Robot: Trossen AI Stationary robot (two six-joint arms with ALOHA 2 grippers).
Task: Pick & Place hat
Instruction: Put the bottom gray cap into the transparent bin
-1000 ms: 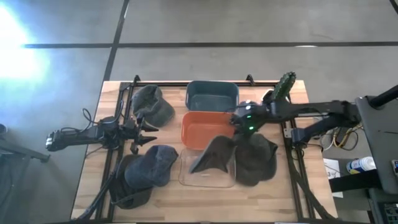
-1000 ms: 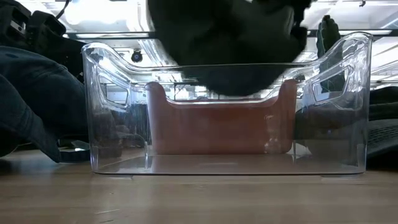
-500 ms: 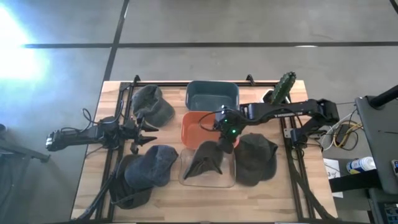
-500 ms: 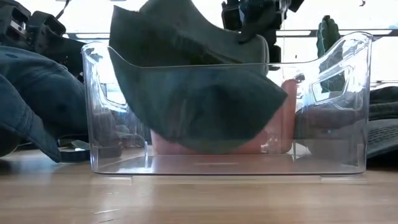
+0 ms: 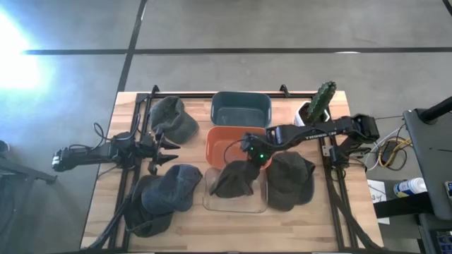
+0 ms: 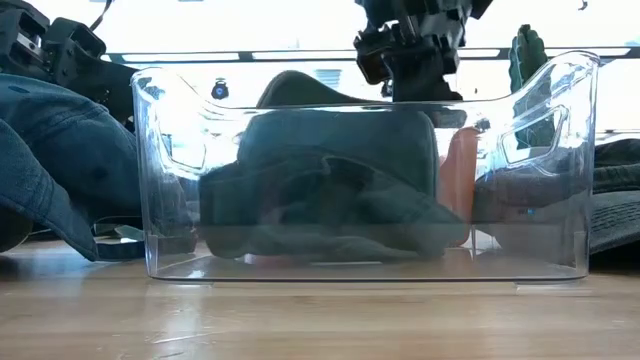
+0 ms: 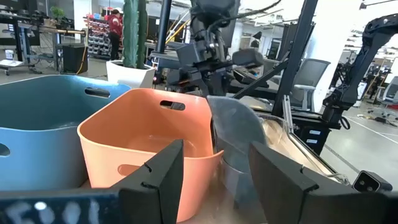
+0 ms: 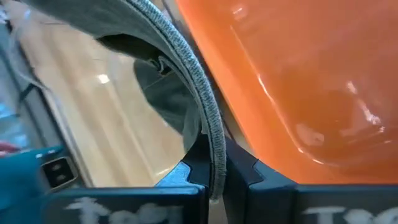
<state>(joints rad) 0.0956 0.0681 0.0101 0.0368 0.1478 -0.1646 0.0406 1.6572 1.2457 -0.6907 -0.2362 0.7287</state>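
A dark grey-green hat lies crumpled inside the clear bin, its lower folds on the bin's floor. My right gripper reaches in from the table's right and stands over the bin's far right corner, shut on the hat's edge. My left gripper waits open at the table's left side, facing the orange bin. My right gripper pinches the hat's stitched edge between its two fingers, a thin band running into the gap between them. It comes from above, slanting in from the table's right. The hat's body sags below the hold and rests on the clear bin's floor.
An orange bin and a teal bin sit behind the clear one. Other hats lie around: an olive one, a blue one on a black one, a dark green one. A potted cactus stands far right.
My right gripper has moved toward the table's left and down over the clear bin, still shut on the hat. The hat, which hung spread above the bin's rim, has sunk into the bin and folded up on its floor.
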